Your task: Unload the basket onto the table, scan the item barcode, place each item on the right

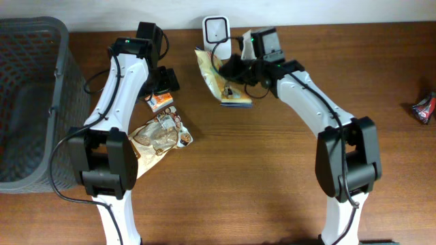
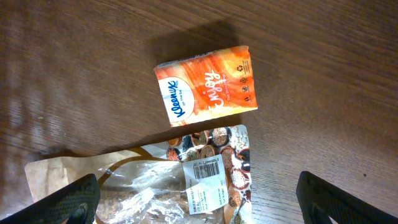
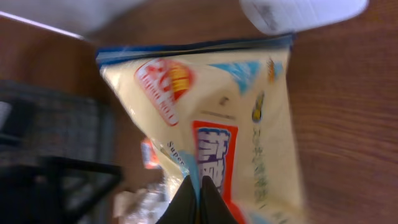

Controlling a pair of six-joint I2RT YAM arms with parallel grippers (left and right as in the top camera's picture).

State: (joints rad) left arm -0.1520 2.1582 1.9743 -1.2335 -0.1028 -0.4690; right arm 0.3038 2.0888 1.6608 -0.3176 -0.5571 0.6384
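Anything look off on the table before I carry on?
A red packet lies alone at the far right, well apart from the other items. Nothing looks spilled or torn; the bag in the right claw seems whole.

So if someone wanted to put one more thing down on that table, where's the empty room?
Most room: the bare wood between the right arm and the red wrapper. Also the front middle, between it and the left arm, below the clear snack bag. Crowded: by the scanner, where the right gripper holds the yellow bag.
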